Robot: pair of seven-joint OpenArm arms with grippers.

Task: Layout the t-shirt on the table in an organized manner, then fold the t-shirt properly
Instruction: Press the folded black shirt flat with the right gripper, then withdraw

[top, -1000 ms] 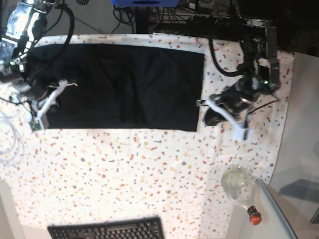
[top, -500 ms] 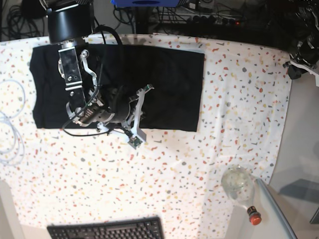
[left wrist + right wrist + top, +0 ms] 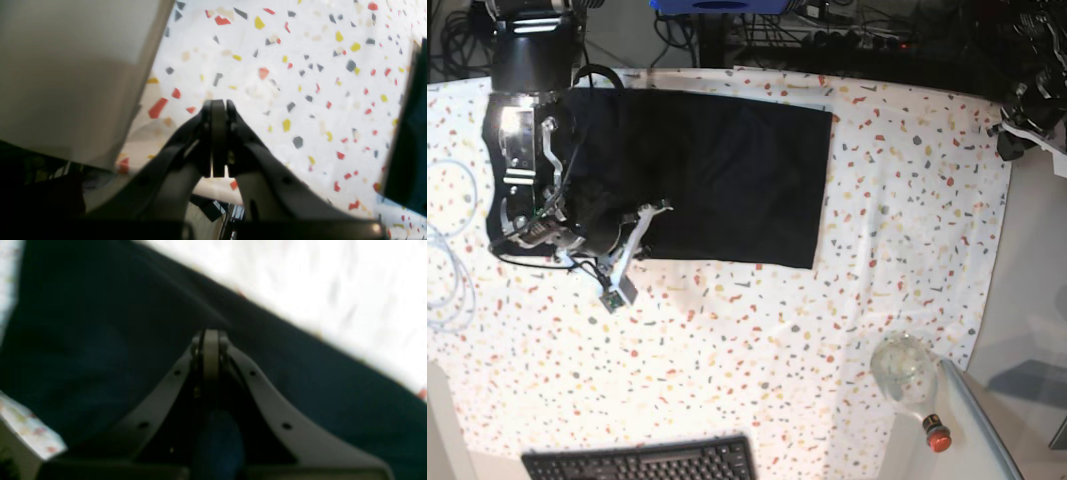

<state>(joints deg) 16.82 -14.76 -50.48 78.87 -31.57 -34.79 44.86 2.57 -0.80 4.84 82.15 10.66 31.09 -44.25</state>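
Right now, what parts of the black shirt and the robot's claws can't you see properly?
- Base view: the near left corner of the plain black fabric t-shirt is hidden under the right arm.
- Right wrist view: blurred; the shirt's folds are unreadable.
- Base view: the left gripper is lost in the dark clutter at the right edge; its wrist view shows it shut.
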